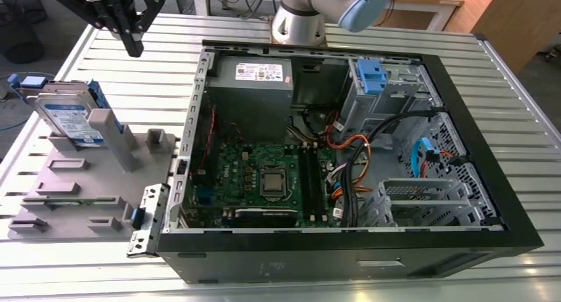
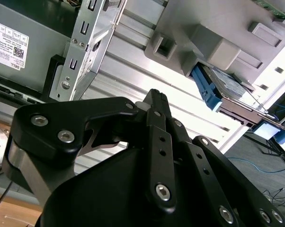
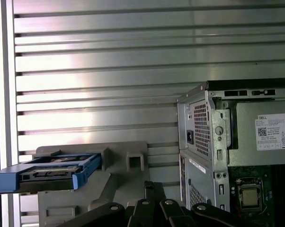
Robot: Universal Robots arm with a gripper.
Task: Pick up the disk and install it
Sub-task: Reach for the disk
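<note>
So the jaws are pressed together with nothing between them, and the black gripper (image 1: 133,49) hangs in the air over the slatted aluminium worktop (image 1: 517,72), just off the far corner of the open PC case (image 1: 477,128) on the exterior view's left. It isn't touching anything. The disk (image 1: 75,121) sits apart from it, not picked up yet. It's standing on edge in a slot of the grey holder (image 1: 88,184) that lies on the worktop beside the case, on the exterior view's left. You can make out its white-and-blue label and the blue bracket running along its edges. Both wrist views catch the disk (image 2: 227,85) (image 3: 52,172) poking out of that holder, blue bracket facing the camera. The case is lying on its side with the panel off. Inside, the grey power supply (image 1: 254,79) with its white sticker is in the corner nearest the gripper, the green motherboard (image 1: 263,177) is below it, and the metal cage with the blue clip (image 1: 372,75) is further towards the exterior view's right.
</note>
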